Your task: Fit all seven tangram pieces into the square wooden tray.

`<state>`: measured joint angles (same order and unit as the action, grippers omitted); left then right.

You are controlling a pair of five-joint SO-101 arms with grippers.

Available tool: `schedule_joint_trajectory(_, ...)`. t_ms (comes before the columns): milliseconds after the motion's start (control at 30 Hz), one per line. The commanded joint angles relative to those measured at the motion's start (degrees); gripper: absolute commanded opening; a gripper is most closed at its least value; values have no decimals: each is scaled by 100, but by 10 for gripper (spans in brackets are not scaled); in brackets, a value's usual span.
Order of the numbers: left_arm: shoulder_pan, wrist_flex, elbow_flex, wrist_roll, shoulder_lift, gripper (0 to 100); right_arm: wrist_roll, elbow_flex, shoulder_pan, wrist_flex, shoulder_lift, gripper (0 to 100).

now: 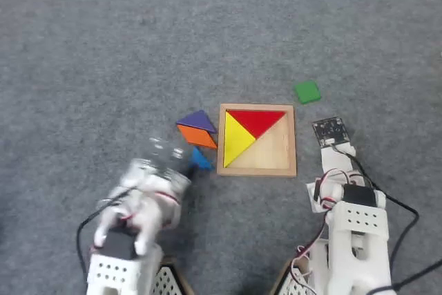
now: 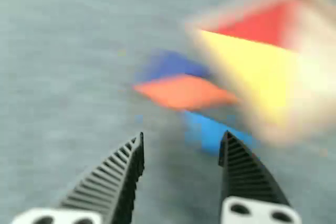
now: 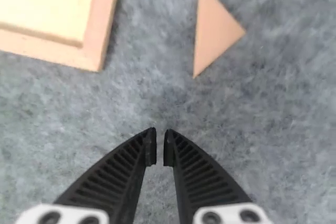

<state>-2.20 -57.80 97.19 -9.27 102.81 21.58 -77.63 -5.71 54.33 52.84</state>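
The left arm (image 1: 141, 205) stands at about 7 o'clock from the square wooden tray (image 1: 291, 139) and stretches toward it. The left gripper (image 2: 182, 142) is released, its two black ribbed fingers (image 2: 128, 163) spread wide over the grey carpeted table top (image 1: 103, 67). It holds nothing. The small blue triangle (image 2: 210, 129) lies on the carpet just ahead of the gap between the fingers. The right arm (image 1: 349, 219) stands at about 5 o'clock from the tray with its wrist pointing toward 12 o'clock. The right gripper (image 3: 156, 148) is clenched: only a thin slit shows between the fingertips, nothing is in it, and it hangs over bare carpet. In the right wrist view a pale tan triangle (image 3: 214, 27) lies flat on the carpet near a corner of the tray, apart from the tray and from the gripper. Two pieces sit in the tray. A large red triangle (image 1: 255, 121) fills the 12 o'clock side and a large yellow triangle (image 1: 237, 139) fills the 9 o'clock side. Their short edges meet along a diagonal, and bare wood shows from 3 to 6 o'clock. Outside the tray, a purple triangular piece (image 1: 197, 120) and an orange parallelogram (image 1: 198, 136) lie touching each other at 9 o'clock, just beside the rim. The blue triangle is at 8 o'clock. A small green square (image 1: 306, 92) lies off the tray's corner at 1 o'clock.
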Motion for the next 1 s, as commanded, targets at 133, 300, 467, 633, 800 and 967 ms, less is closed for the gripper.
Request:
schedule_joint_trajectory(133, 2418, 264, -673, -1222, 79, 224, -9, -334, -101, -426, 145, 41)
schedule_joint_trajectory(300, 2075, -1213, -2404, -1495, -545, 224, -9, -352, -84, -426, 145, 41)
schedule_joint_trajectory(467, 1521, -1714, -3811, -1908, -3262, 226, -9, -360, -75, -435, 145, 41)
schedule_joint_trajectory(633, 563, -2233, -5323, -2347, -6171, 228, -9, -422, -92, -602, 136, 41)
schedule_joint_trajectory(800, -290, -1547, -6114, -2374, -8097, 229, -9, -536, -75, -778, 136, 41)
schedule_joint_trajectory(967, -686, -677, -6448, -2374, -9301, 229, -9, -536, -75, -787, 136, 41)
